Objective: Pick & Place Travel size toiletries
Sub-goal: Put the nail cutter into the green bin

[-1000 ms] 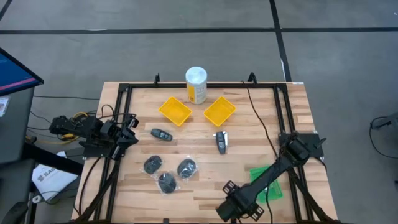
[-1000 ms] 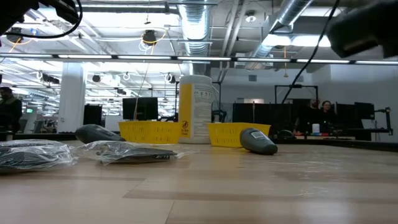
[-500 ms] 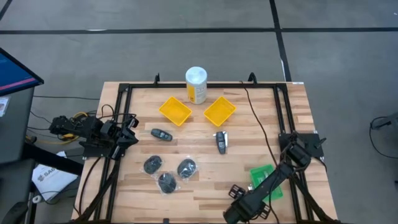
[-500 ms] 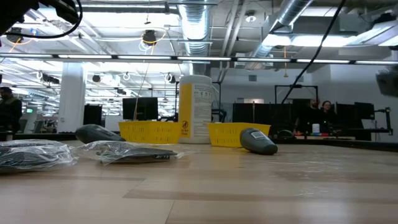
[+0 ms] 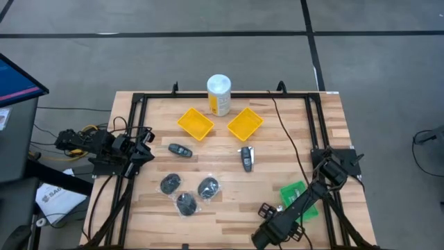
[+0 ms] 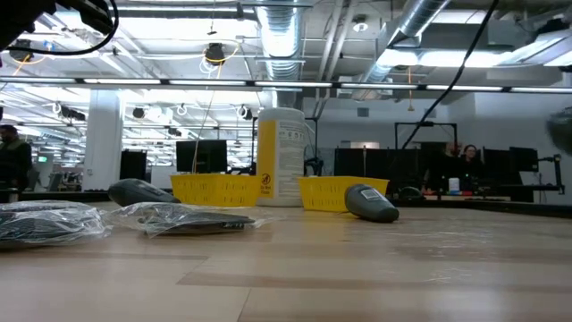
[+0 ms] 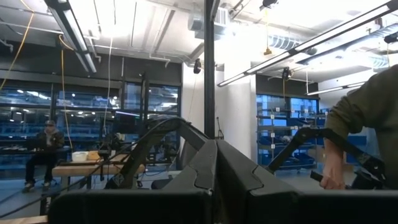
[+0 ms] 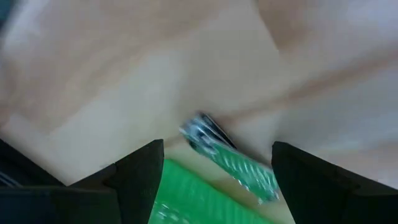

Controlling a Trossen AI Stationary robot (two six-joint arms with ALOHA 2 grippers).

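Note:
Three dark round discs in clear wrap lie flat at the table's near left; they also show in the low view. Two black oblong pieces lie flat mid-table. My right gripper hovers open near the front edge, right of centre. Its wrist view shows a green packet with a silver end on the wood between and beyond its fingers, untouched. My left gripper waits shut at the left edge, empty.
Two square yellow trays and a tall white-capped yellow canister stand at the far middle. A green tray lies under my right arm. A black frame rims the table. Bare wood lies between the discs and my right gripper.
My right gripper has shifted a little toward the table's right edge, staying near the front edge; in the low view its dark shape has slid out at the picture's right. The green tray has shifted a little; the other things on the table have not moved.

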